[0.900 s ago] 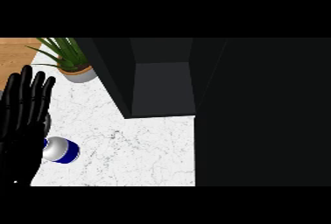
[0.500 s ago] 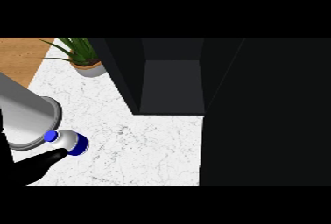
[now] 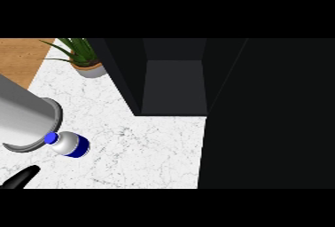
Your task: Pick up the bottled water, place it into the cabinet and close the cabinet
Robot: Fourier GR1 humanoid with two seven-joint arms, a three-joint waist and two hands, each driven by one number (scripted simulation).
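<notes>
Black and tapered, a small part of the left hand (image 3: 20, 178) shows at the lower left edge of the head view, lying over the white marble counter (image 3: 144, 155); too little of it is in view to tell whether its fingers are spread or curled. Just above and to the right of it, apart from it, is the bottled water (image 3: 69, 144): a small, rounded, pale bottle with a blue cap and a blue band round its body, seen from above on the veined stone. Its cap end lies against the flared end of a grey container (image 3: 26, 119), a smooth metal-looking cylinder coming in from the left edge. Farther off and to the right is the dark cabinet (image 3: 173, 86), its boxy interior open, flat-walled and matt. Beyond the container, a spiky green plant (image 3: 79, 51) sits in a grey pot, by a wooden surface (image 3: 23, 57).
</notes>
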